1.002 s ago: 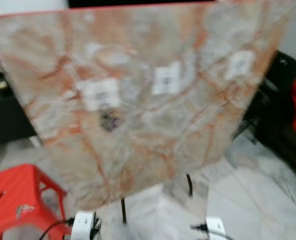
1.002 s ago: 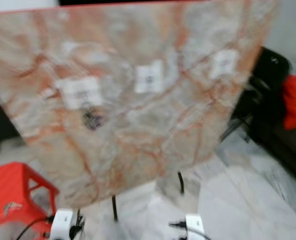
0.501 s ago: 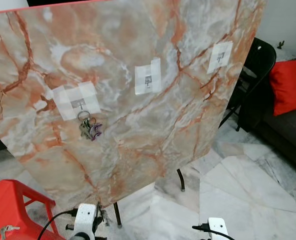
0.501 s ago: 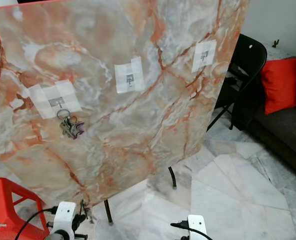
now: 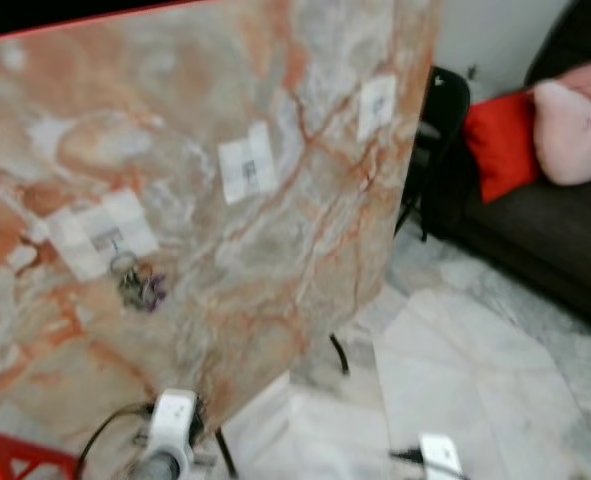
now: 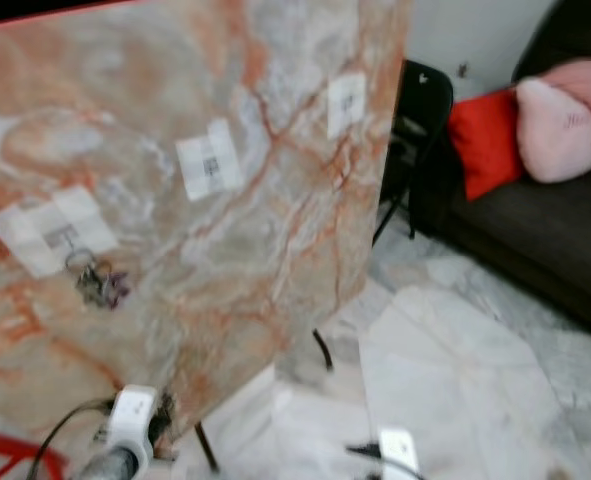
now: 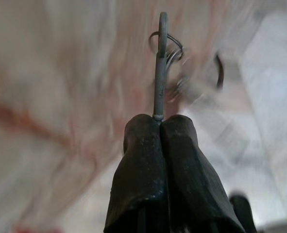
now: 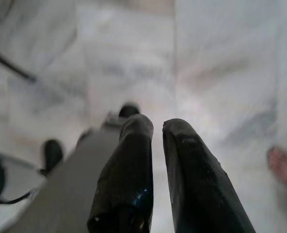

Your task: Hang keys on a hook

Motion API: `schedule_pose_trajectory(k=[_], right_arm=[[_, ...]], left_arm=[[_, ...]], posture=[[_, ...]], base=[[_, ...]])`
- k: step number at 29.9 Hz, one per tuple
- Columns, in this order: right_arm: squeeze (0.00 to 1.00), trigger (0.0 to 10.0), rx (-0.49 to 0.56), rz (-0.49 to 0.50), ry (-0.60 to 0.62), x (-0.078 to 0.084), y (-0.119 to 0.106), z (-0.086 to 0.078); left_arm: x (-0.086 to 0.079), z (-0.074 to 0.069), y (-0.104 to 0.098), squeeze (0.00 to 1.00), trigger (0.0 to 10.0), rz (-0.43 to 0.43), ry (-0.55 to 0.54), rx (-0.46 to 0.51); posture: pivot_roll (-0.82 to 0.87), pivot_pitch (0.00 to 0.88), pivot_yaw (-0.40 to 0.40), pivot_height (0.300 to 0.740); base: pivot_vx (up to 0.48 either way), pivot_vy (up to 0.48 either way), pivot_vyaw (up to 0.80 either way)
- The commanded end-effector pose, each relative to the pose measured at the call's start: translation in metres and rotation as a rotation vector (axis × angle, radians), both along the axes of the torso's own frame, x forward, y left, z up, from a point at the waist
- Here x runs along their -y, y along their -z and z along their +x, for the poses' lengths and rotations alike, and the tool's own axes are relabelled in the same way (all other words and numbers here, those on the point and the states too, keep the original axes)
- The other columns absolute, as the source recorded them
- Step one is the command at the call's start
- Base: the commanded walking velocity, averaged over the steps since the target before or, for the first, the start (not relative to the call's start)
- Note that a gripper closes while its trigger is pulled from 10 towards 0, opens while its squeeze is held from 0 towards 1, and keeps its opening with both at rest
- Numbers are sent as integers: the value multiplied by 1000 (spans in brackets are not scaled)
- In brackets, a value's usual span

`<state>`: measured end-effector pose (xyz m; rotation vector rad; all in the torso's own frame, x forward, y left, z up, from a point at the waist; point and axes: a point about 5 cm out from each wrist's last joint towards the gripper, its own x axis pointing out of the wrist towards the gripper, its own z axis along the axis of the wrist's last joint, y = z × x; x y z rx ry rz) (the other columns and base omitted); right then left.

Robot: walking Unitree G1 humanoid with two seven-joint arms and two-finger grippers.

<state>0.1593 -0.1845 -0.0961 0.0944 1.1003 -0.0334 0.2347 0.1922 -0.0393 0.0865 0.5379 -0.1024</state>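
A tall marble-patterned board (image 5: 205, 90) stands before me with three white taped patches, each bearing a small hook. A bunch of keys (image 5: 138, 286) hangs from the hook on the left patch (image 5: 103, 236). The middle patch (image 5: 248, 166) and the right patch (image 5: 377, 105) hold nothing. My left gripper (image 7: 159, 120) is shut on a grey key (image 7: 159, 68) that sticks out beyond the fingertips, with a key ring (image 7: 168, 48) at its far end, blurred against the board. My left wrist (image 5: 168, 430) is low near the board's foot. My right gripper (image 8: 158, 127) hangs over the floor, slightly open and empty.
A black chair (image 5: 445, 100) stands behind the board's right edge. Further right is a dark sofa (image 5: 555, 240) with a red cushion (image 5: 500, 140) and a pink one (image 5: 580, 115). A red stool corner (image 5: 10, 468) is at lower left. A person's bare foot (image 8: 285, 167) is on the marble floor.
The camera has swung right: the board has slid left in view, the sofa and cushions have come in, and the picture is blurred again. The hanging keys stay on their hook.
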Motion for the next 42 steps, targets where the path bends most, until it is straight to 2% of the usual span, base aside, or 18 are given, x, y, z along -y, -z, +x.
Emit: schedule_pose_trajectory(k=[1,2,6,7,13,17,20,22,24,29,30,37,42], right_arm=[[0,10000,45,15,-3,-9,-4,11],[0,10000,45,15,-3,-9,-4,11],[0,10000,49,19,5,-13,-5,14],[0,10000,49,19,5,-13,-5,14],[0,10000,44,10,6,-13,-5,15],[0,10000,49,10,2,-14,-5,15],[0,10000,56,11,13,-13,-5,15],[0,10000,56,11,13,-13,-5,15],[0,10000,51,5,5,-13,-5,15],[0,10000,50,3,1,-13,-5,15],[0,10000,52,2,2,-12,-5,15],[0,10000,63,5,8,-13,-6,18],[0,10000,64,3,3,-13,-7,19]], left_arm=[[-11,-4,1,0,10000,33,1,-6],[-11,-4,1,0,10000,33,1,-6],[-8,15,-21,0,10000,37,50,128],[-8,15,-21,0,10000,37,50,128],[-3,35,-57,0,10000,33,110,317],[1,37,-71,0,10000,8,172,376],[7,39,-84,0,10000,2,248,403],[9,40,-87,0,10000,-6,262,414],[17,47,-104,0,10000,-6,318,468],[24,52,-119,0,10000,-17,359,499],[29,55,-127,0,10000,-20,386,509],[46,75,-157,0,10000,9,411,549],[65,83,-175,0,10000,-26,448,587]], posture=[[25,0,9,740],[25,0,9,740],[29,0,13,740],[29,0,13,740],[41,0,12,740],[27,0,19,740],[21,0,25,740],[21,0,24,740],[18,0,20,740],[13,0,17,740],[12,0,17,740],[5,0,15,740],[3,0,12,740]], base=[[0,0,0],[0,0,0],[0,0,0],[0,0,0],[0,0,0],[0,0,0],[0,0,0],[0,0,0],[0,0,0],[0,0,0],[0,0,0],[0,0,0],[0,0,0]])
